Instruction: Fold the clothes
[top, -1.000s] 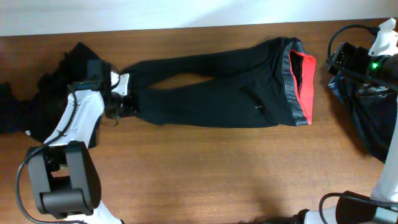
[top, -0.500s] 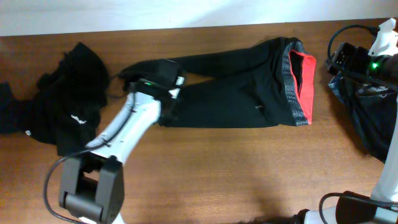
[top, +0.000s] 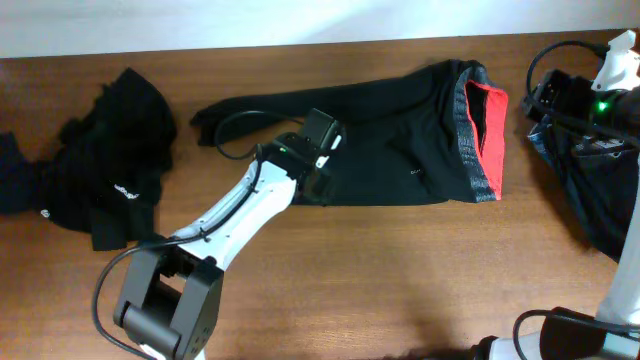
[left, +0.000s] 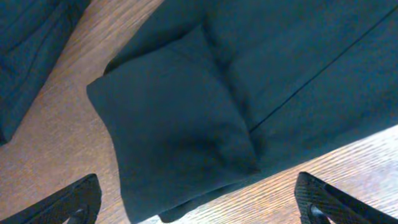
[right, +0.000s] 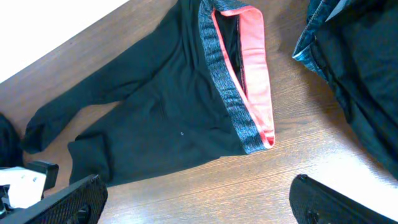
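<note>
On wooden table (top: 400, 290), black trousers (top: 400, 150) lay stretched out, red-lined waistband (top: 485, 140) toward right. Left gripper (left: 199, 205) hovered, jaws spread wide and holding nothing, over leg end (left: 174, 124) doubled back onto trousers, apparently first fold. Right gripper (right: 199, 202) hung aside, likewise spread and empty. Other dark clothes (top: 110, 170) waited at left.

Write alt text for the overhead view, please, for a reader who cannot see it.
Black trousers lie flat across a wooden table, red-lined waistband to the right, and a white robot arm reaches over one leg end. A heap of dark clothes lies at the left; another dark garment sits at the right edge.
</note>
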